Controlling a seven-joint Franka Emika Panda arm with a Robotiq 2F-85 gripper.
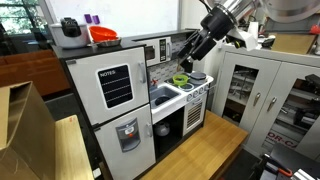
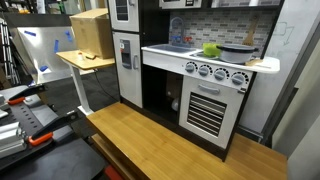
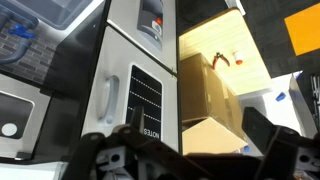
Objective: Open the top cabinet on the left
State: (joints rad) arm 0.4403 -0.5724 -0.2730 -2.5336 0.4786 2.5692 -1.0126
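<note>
End effector point(image 3: 190, 160) released, jaws wide, empty. Tall white chalkboard fridge door point(image 3: 140, 80) shut. Vertical grey bar handle point(image 3: 108, 95) at 10 o'clock: straddle, clench, pull along hinge arc.

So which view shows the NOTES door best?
An exterior view shows the top cabinet whole and shut. The wrist view has its handle and NOTES panel close, but upside down and cropped. In an exterior view only its bottom part shows, cut by the frame.
</note>
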